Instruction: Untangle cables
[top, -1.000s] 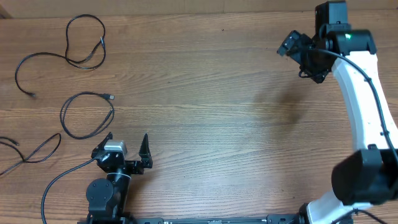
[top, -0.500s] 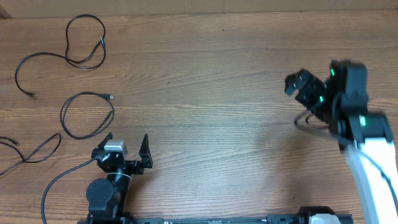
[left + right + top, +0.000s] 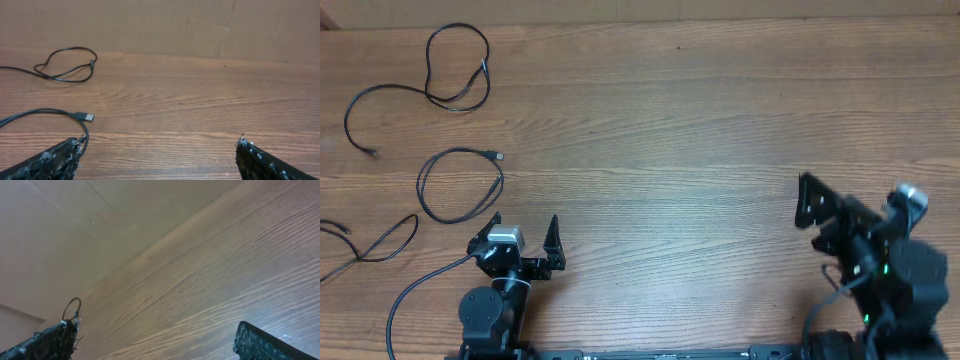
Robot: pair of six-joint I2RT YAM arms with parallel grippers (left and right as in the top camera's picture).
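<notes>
Three thin black cables lie apart at the table's left. One makes a loop at the far left (image 3: pixel 458 68) with a long tail. One is a loop with a silver USB plug (image 3: pixel 460 186). One lies at the left edge (image 3: pixel 375 243). My left gripper (image 3: pixel 525 238) is open and empty, just right of the middle cable. In the left wrist view my jaws (image 3: pixel 157 152) are wide apart, with the USB-plug cable (image 3: pixel 55 112) by the left finger and the far loop (image 3: pixel 67 64) beyond. My right gripper (image 3: pixel 825 218) is open and empty at the front right, far from the cables; its jaws (image 3: pixel 155 337) show bare wood between them.
A cardboard wall (image 3: pixel 150 22) stands along the table's far edge. A thick black arm wire (image 3: pixel 415 290) runs by the left arm's base. The right arm's base (image 3: pixel 895 290) sits at the front right corner. A small distant cable loop (image 3: pixel 73 305) shows above the right gripper's left finger.
The right arm has swung from the far right edge back toward the front right, its gripper still open. The left arm and the cables have not moved.
</notes>
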